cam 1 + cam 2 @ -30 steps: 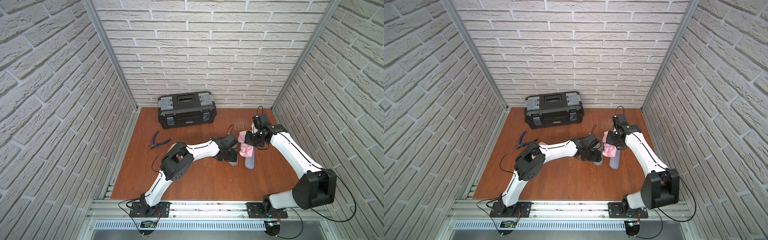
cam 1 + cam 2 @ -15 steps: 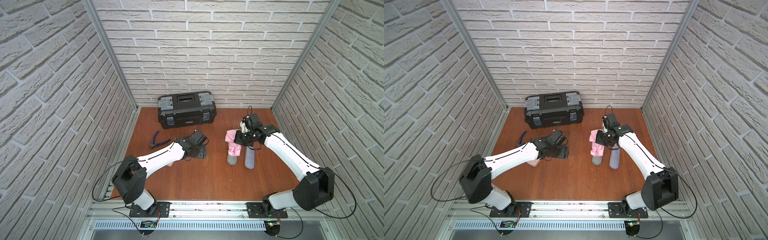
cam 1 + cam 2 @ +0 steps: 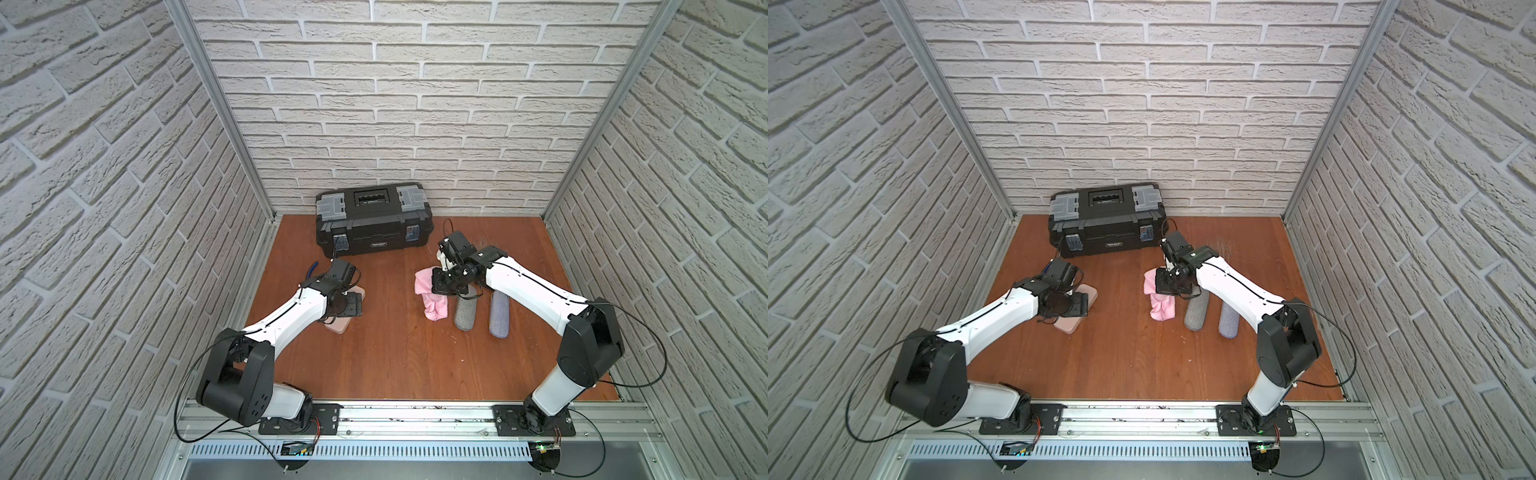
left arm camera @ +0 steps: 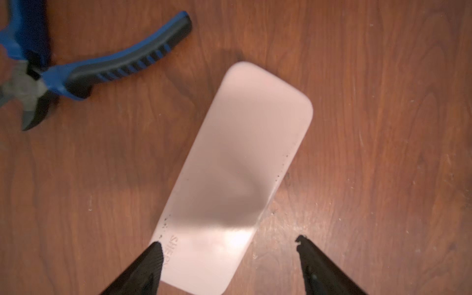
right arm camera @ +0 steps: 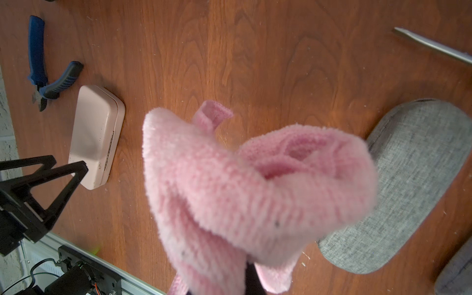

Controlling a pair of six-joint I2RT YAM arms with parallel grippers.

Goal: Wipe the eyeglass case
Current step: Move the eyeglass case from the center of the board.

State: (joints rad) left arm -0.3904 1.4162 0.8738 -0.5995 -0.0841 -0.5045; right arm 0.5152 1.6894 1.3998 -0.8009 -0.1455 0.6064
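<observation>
A pale pink hard eyeglass case (image 4: 242, 166) lies flat on the wooden floor at the left. My left gripper (image 4: 228, 244) hangs open just above its near end, one fingertip (image 4: 155, 251) over the case edge and the other off to the side. In both top views this gripper (image 3: 353, 305) covers part of the case (image 3: 340, 327). My right gripper (image 3: 440, 286) is shut on a fluffy pink cloth (image 5: 255, 184) that hides its fingers. The cloth (image 3: 432, 305) hangs beside a grey fabric eyeglass case (image 3: 465, 316), with a blue-grey one (image 3: 498, 318) further right.
A black toolbox (image 3: 372, 224) stands against the back wall. Blue-handled pliers (image 4: 115, 69) lie close to the pink case's far end. Brick walls close in three sides, and a metal rail (image 3: 415, 415) runs along the front edge.
My left arm has swung away from the grey case to the pink case on the left, jaws opening wider. My right gripper has carried the cloth a little leftward.
</observation>
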